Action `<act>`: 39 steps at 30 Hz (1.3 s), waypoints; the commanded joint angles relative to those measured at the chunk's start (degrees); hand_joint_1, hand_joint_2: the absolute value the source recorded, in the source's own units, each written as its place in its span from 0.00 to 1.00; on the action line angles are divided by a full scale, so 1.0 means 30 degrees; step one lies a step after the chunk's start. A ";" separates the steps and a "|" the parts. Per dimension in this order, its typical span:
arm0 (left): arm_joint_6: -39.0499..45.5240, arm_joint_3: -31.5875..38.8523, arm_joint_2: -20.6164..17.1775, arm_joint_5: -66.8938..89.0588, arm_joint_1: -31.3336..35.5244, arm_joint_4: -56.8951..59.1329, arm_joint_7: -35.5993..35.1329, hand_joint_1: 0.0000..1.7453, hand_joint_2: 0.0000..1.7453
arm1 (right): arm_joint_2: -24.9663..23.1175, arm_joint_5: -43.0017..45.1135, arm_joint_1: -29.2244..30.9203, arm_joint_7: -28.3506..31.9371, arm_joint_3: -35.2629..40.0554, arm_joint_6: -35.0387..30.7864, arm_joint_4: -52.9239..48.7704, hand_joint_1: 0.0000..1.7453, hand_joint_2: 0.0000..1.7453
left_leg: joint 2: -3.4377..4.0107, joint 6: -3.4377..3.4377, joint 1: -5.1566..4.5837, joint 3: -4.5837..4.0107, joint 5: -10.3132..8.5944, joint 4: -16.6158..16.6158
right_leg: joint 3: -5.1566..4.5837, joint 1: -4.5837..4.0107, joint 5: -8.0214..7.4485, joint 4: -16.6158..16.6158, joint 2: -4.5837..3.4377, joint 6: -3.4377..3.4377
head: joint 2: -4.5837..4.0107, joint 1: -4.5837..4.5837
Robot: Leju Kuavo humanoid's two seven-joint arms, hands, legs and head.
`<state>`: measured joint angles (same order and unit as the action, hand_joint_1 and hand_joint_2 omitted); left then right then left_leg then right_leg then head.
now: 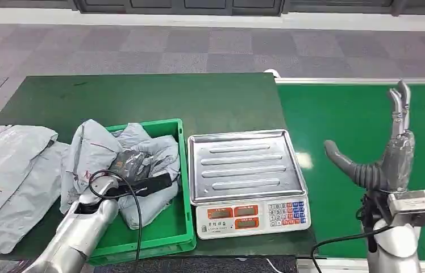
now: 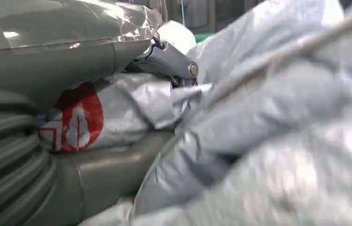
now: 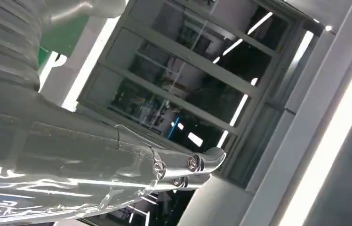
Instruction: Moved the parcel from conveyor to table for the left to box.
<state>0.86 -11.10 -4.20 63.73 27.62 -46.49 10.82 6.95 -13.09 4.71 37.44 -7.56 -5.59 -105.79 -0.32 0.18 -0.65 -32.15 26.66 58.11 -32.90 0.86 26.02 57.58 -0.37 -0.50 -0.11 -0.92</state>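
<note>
Head view: left hand [image 1: 136, 170] down in the green bin [image 1: 183, 170], gripping a grey parcel [image 1: 94, 151] (boxing it, presumably). Right hand [image 1: 389, 151] raised over the conveyor [image 1: 341, 114], fingers spread, holding nothing, likely awaiting the next parcel.

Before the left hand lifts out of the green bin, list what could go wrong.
1. The left hand is buried among crumpled grey plastic mailer bags in the green plastic bin; a bag may snag on its fingers and get dragged out.
2. The black cable loops over the left wrist and could catch a bag or the bin rim.
3. The raised, open right hand hangs over the green conveyor belt, near the silver weighing scale; a swing inward might knock it.
</note>
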 commanded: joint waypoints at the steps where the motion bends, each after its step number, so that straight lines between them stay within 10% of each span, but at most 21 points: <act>1: 0.3772 0.1487 0.0571 -0.3697 -0.1435 -0.4216 0.0793 0.00 0.00 | -0.0779 0.0280 0.0147 -0.0233 -0.0720 0.0237 0.0023 0.00 1.00 | 0.0022 -0.0036 0.0034 -0.0108 -0.0027 -0.0015 | -0.0099 -0.0033 -0.0044 -0.0042 -0.0002 0.0017 | 0.0000 -0.0007; 13: 0.8798 0.2820 0.1164 -0.7875 -0.3165 -0.7746 0.4531 0.00 0.00 | -0.0459 0.8060 0.0271 -0.3707 -0.1183 0.5397 0.2452 0.00 1.00 | 0.0012 -0.0027 0.0032 -0.0190 -0.0001 -0.0024 | -0.0188 -0.0032 -0.0039 -0.0056 -0.0007 0.0008 | 0.0000 0.0000; 23: 1.0697 0.3614 0.1343 -0.9388 -0.3996 -0.9246 0.5380 0.00 0.00 | -0.0498 0.8191 0.0883 -0.4149 -0.1165 0.5270 0.3560 0.00 1.00 | 0.0019 -0.0044 0.0036 -0.0257 0.0002 -0.0025 | -0.0256 -0.0036 -0.0043 -0.0058 -0.0020 0.0005 | 0.0000 0.0000; 24: 1.1007 0.3611 0.1246 -0.9366 -0.4119 -0.9405 0.5703 0.00 0.00 | -0.0404 0.8205 0.0870 -0.4153 -0.1038 0.5312 0.3626 0.00 0.00 | 0.0019 -0.0035 0.0031 -0.0265 0.0010 -0.0009 | -0.0266 -0.0032 -0.0034 -0.0039 -0.0026 0.0001 | 0.0000 0.0000; 28: 1.2485 0.4066 0.1650 -1.0908 -0.4780 -1.1305 0.7493 0.00 0.00 | -0.0342 0.8120 0.0942 -0.3929 -0.0619 0.5244 0.3823 0.00 0.00 | 0.0051 -0.0042 0.0038 -0.0253 0.0015 -0.0025 | -0.0256 -0.0039 -0.0043 -0.0063 -0.0051 0.0002 | 0.0000 0.0000; 29: 1.2122 0.4007 0.1761 -1.2513 -0.4843 -1.1952 0.8372 0.00 0.00 | -0.0303 0.8190 0.1199 -0.3649 -0.0407 0.5214 0.4032 0.00 1.00 | 0.0045 -0.0025 0.0029 -0.0282 0.0025 0.0006 | -0.0285 -0.0029 -0.0030 -0.0028 -0.0052 -0.0007 | 0.0000 0.0000; 32: 0.8352 0.3216 0.1969 -1.7616 -0.4749 -1.2743 0.9726 0.00 0.00 | 0.0137 0.7312 0.2511 -0.3164 0.0229 0.3958 0.5457 0.00 1.00 | 0.0076 -0.0033 0.0034 -0.0284 0.0023 0.0005 | -0.0292 -0.0033 -0.0044 -0.0035 -0.0074 -0.0005 | 0.0000 0.0000; 33: 0.6400 0.2555 0.1911 -1.9322 -0.4649 -1.2871 0.9726 0.00 1.00 | 0.0131 0.7127 0.3024 -0.2864 0.0405 0.3418 0.6033 0.00 1.00 | 0.0060 -0.0031 0.0032 -0.0286 0.0022 0.0008 | -0.0292 -0.0031 -0.0038 -0.0028 -0.0061 -0.0004 | 0.0000 0.0000; 39: -0.1164 -0.0516 0.3760 -2.2702 -0.1139 -0.5395 0.9726 0.00 1.00 | -0.1275 0.4845 0.6056 -0.0560 0.2919 -0.0426 1.3710 0.00 1.00 | -0.0014 -0.0029 0.0035 -0.0274 -0.0049 -0.0026 | -0.0252 -0.0036 -0.0092 -0.0087 0.0007 -0.0008 | 0.0000 0.0000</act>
<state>12.88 -3.88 0.77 3.71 13.91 -82.97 39.95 6.86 6.92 11.12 30.12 -7.79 1.83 -92.86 -0.37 0.22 -0.65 -33.07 26.67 58.18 -33.82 0.87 25.96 57.56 -0.40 -0.56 -0.11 -0.92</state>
